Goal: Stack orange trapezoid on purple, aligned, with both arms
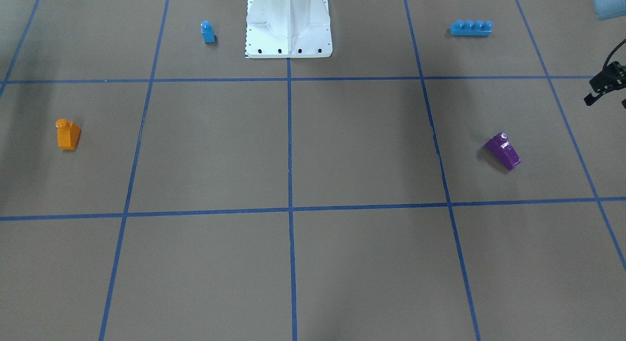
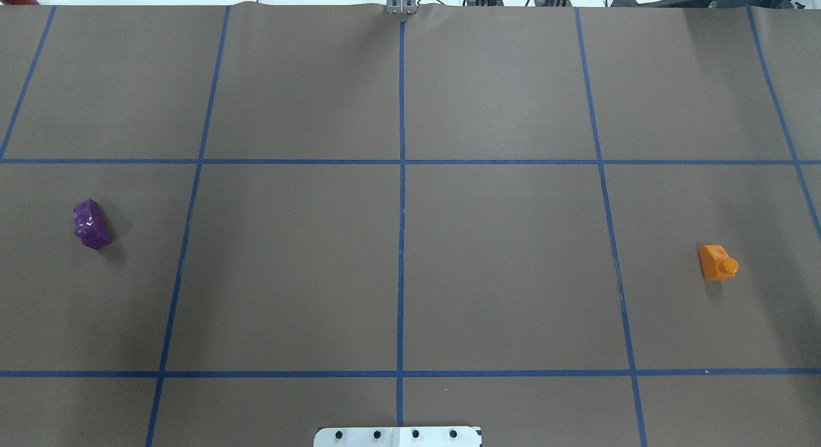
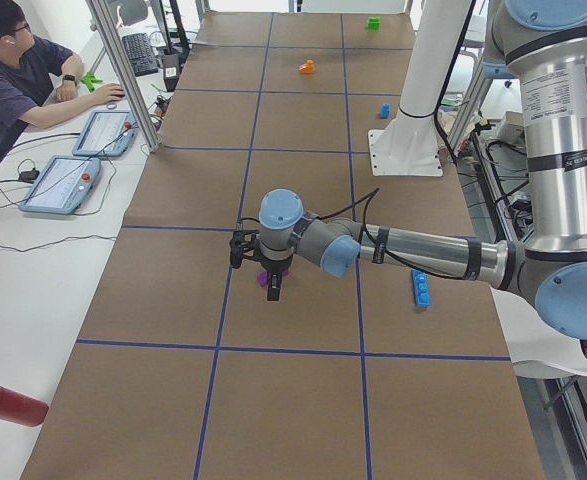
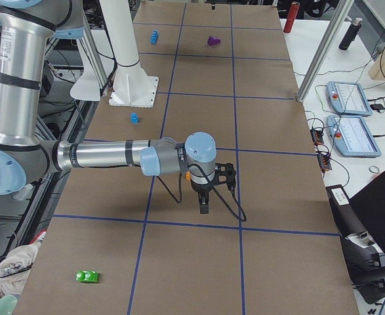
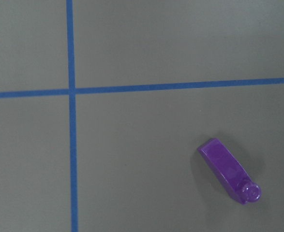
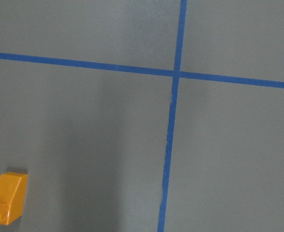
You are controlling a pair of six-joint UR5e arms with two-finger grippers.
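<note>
The orange trapezoid (image 1: 68, 134) stands on the brown table mat at the robot's right, and also shows in the overhead view (image 2: 717, 263) and the right wrist view (image 6: 6, 198). The purple brick (image 1: 503, 151) lies at the robot's left, seen too from overhead (image 2: 92, 224) and in the left wrist view (image 5: 229, 170). My left gripper (image 3: 270, 285) hangs above the purple brick (image 3: 263, 278). My right gripper (image 4: 204, 205) hangs above the orange brick (image 4: 187, 175). Both grippers are open. Neither touches a brick.
A small blue one-stud brick (image 1: 208, 32) and a long blue four-stud brick (image 1: 470, 28) lie on either side of the white robot base (image 1: 288, 28). A green brick (image 4: 86, 276) and a red cylinder (image 3: 8, 403) lie at the table's ends. An operator (image 3: 13, 70) sits at the side.
</note>
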